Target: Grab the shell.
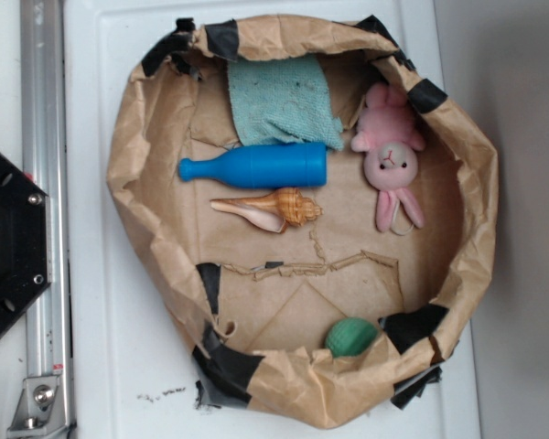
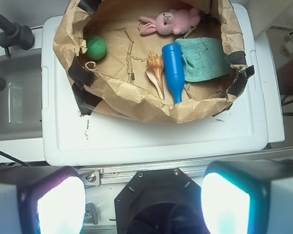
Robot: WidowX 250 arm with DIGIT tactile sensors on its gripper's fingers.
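Brown paper, rolled and taped into a shallow nest (image 1: 128, 174), corrals the objects on the white table (image 1: 101, 366), probably so nothing rolls off. The shell (image 1: 273, 208) lies near the middle, just beside the blue bottle-shaped pin (image 1: 256, 166) and roughly parallel to it, long axis across the exterior view, pale tail pointing left. The gripper (image 2: 144, 197) hangs well back, its 2 fingers (image 2: 53, 202) spread wide and empty.
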